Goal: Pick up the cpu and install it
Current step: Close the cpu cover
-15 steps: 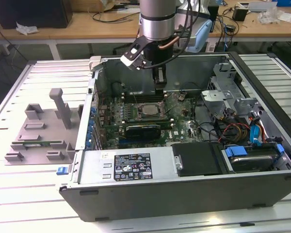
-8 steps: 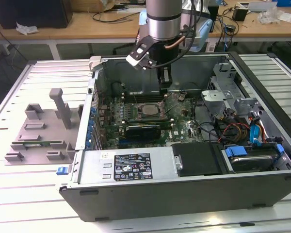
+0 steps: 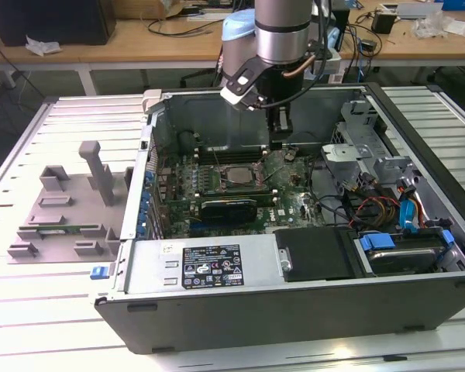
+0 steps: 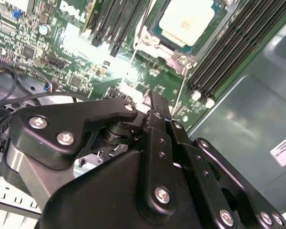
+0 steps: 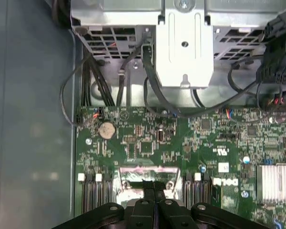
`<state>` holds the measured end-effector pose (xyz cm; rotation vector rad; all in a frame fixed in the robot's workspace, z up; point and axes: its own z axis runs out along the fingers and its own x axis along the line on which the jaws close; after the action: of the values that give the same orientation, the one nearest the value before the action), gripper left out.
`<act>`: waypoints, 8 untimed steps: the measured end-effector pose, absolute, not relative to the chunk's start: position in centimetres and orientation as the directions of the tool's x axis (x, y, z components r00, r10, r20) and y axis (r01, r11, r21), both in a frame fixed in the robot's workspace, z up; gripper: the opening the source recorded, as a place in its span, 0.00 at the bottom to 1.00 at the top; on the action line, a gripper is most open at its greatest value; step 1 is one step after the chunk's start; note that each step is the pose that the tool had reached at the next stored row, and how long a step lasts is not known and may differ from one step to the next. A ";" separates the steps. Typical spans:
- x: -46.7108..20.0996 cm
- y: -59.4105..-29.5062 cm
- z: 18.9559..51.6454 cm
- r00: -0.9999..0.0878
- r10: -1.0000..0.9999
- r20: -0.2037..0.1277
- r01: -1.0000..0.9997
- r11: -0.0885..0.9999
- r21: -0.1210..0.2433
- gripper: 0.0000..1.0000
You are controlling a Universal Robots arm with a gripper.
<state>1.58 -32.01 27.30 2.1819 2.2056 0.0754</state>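
Observation:
The cpu lies flat in its socket on the green motherboard inside the open computer case; its pale silver top faces up within the metal socket frame. My gripper hangs over the board just to the exterior view's right of the socket, apart from the cpu. Its two black fingers are pressed together in both wrist views, with nothing between them: gripper, gripper.
Black memory slots flank the socket. A graphics card lies in front of it. A metal drive cage and loose cables fill the case's right. A grey fixture sits on the table, left of the case wall.

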 end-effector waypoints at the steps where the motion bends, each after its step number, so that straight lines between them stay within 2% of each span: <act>1: 1.7 -32.0 27.3 -0.011 1.000 0.007 0.998 0.011 0.061 0.11; 8: 4.0 -32.0 27.1 -0.011 1.000 0.007 0.998 0.011 0.058 0.11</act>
<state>4.01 -32.01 27.07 2.1838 2.2074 0.0710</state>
